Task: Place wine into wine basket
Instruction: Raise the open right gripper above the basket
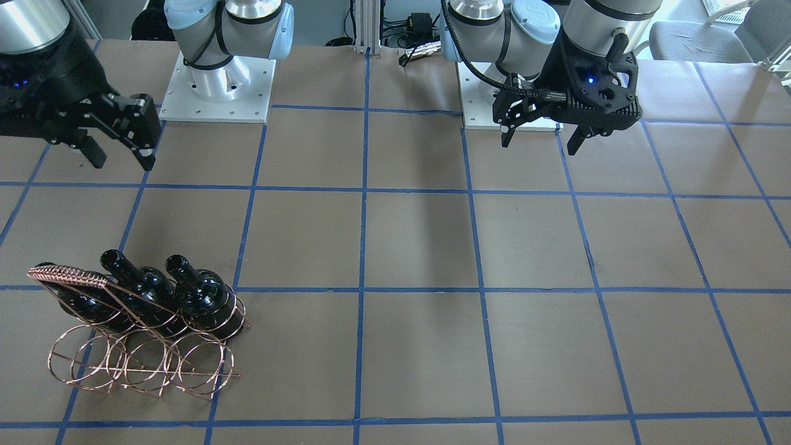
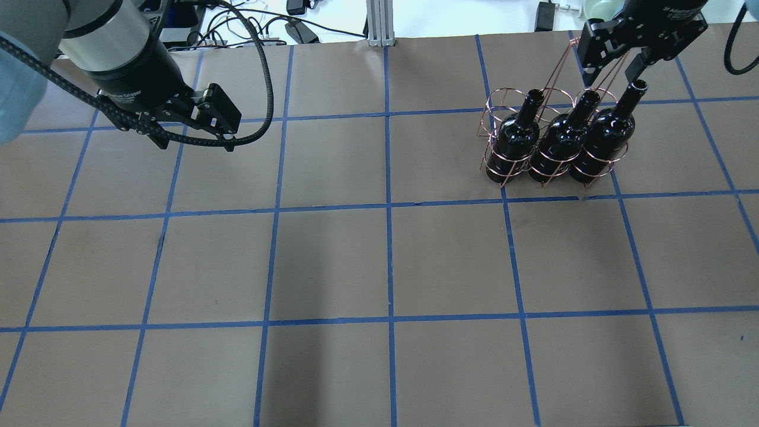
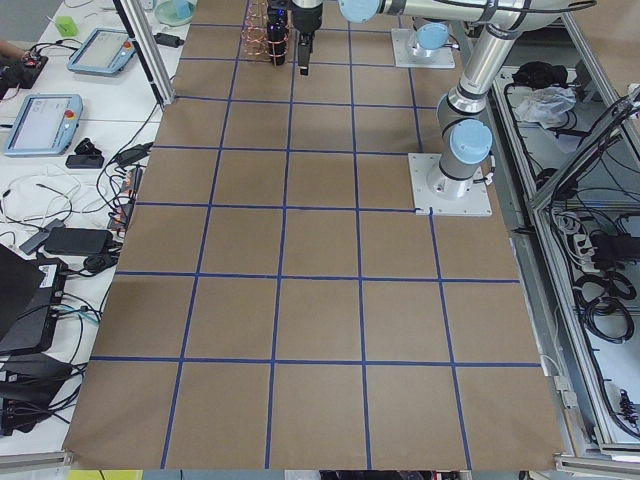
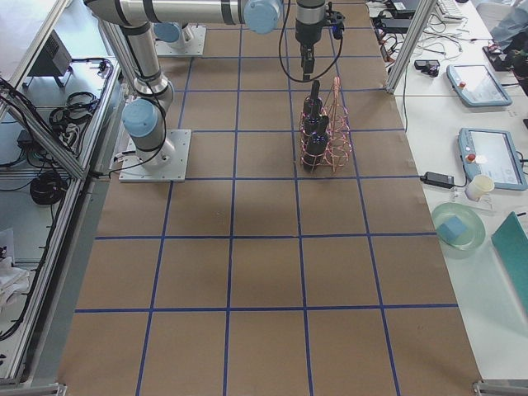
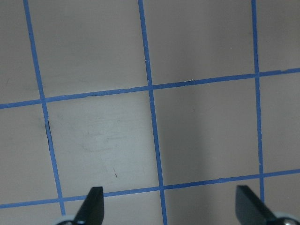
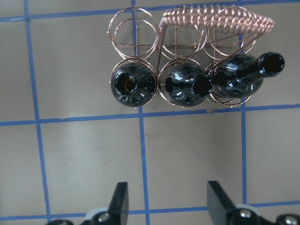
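3 wine bottles (image 2: 560, 142) stand in the wine basket (image 1: 68, 276).

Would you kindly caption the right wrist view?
Three glossy black glass bottles fill one row of a copper wire basket; right gripper open.

Front cam sits across the table (image 1: 432, 247) looking steeply down, with the arm bases (image 1: 216, 86) up top. The overhead one peers forward from behind them, so both catch the wine basket (image 1: 142, 364) from opposite sides. The two side cams sit high and far off at either table end, looking along the taped grid (image 3: 290, 280), and the wrist cams point straight down up close, the right over the basket, the left over grid lines.
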Tool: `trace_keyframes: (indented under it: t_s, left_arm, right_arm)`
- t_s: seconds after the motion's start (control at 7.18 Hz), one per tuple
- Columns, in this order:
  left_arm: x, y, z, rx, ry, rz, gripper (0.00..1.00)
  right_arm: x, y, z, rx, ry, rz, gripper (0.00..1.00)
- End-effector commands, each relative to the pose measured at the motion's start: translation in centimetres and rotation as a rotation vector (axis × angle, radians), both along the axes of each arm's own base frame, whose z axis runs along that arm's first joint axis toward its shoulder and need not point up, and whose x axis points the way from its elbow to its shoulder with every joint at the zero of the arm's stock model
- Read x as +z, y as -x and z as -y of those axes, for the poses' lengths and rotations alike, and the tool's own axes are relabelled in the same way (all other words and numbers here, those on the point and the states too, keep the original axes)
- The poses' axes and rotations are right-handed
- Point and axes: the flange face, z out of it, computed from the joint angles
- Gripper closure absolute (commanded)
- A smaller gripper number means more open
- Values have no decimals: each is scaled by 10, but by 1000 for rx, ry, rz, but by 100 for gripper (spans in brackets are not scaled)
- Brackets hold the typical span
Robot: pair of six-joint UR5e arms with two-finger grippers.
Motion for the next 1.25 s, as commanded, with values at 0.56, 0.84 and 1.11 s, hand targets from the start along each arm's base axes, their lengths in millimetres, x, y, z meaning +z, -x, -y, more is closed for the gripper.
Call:
trace_keyframes:
  t_s: [0.56, 0.84, 1.11]
  left_arm:
    - [13, -12, -11, 19, 5, 47, 0]
    - [9, -13, -10, 20, 2, 49, 0]
    - [7, -12, -10, 20, 1, 44, 0]
  right_arm:
    - [0, -42, -59, -37, 43, 5, 0]
    - [2, -42, -55, -37, 60, 4, 0]
    - [1, -43, -54, -37, 57, 7, 0]
